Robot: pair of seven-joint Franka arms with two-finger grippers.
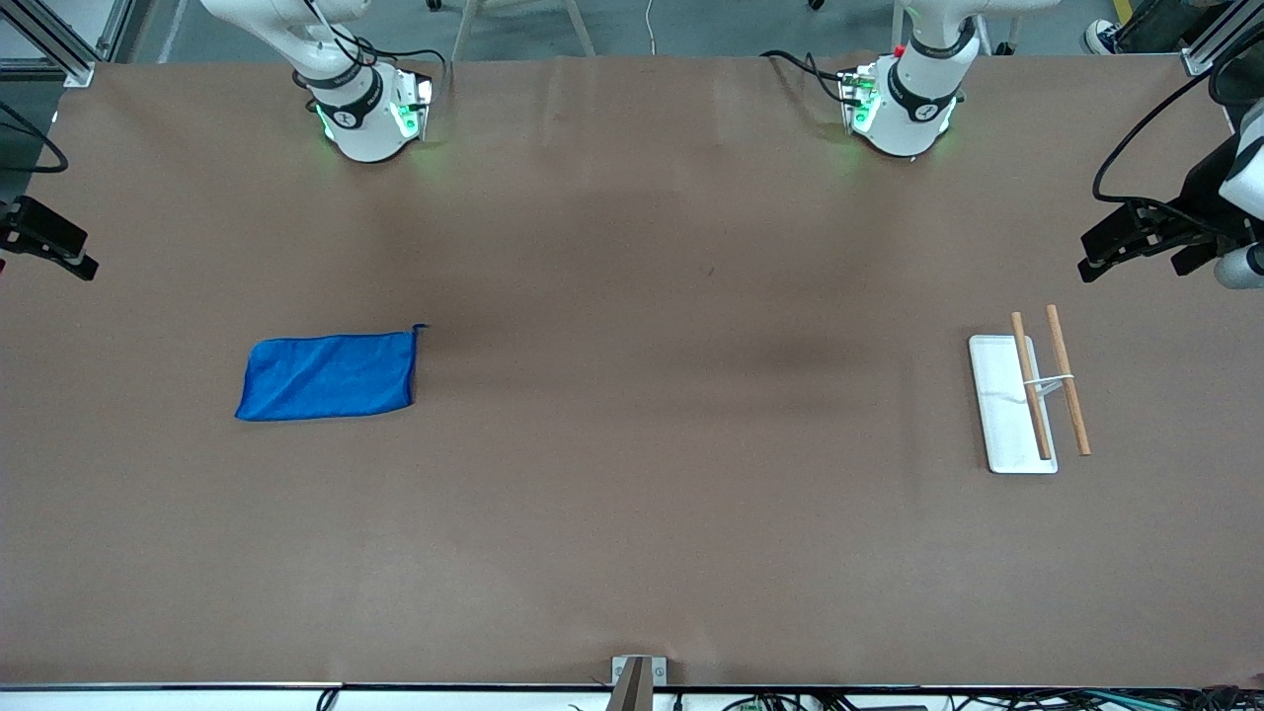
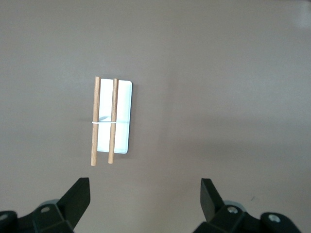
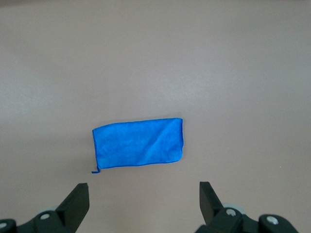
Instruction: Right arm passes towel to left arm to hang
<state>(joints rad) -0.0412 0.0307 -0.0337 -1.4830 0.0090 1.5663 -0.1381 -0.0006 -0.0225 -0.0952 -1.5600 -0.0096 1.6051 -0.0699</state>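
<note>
The bright blue towel [image 1: 326, 377] lies flat on the brown table toward the right arm's end; it also shows in the right wrist view [image 3: 138, 143]. The rack, a white base [image 1: 999, 415] carrying two wooden rods [image 1: 1068, 390], stands toward the left arm's end and shows in the left wrist view [image 2: 124, 116]. My right gripper [image 3: 144, 196] is open and empty, held high over the table's edge [image 1: 49, 242] at its own end. My left gripper [image 2: 145, 194] is open and empty, held high over the table's edge [image 1: 1136, 259] near the rack.
Both arm bases [image 1: 365, 118] [image 1: 904, 109] stand at the table's edge farthest from the front camera. A small metal bracket [image 1: 637, 676] sits at the edge nearest that camera. The brown table [image 1: 671, 415] stretches bare between towel and rack.
</note>
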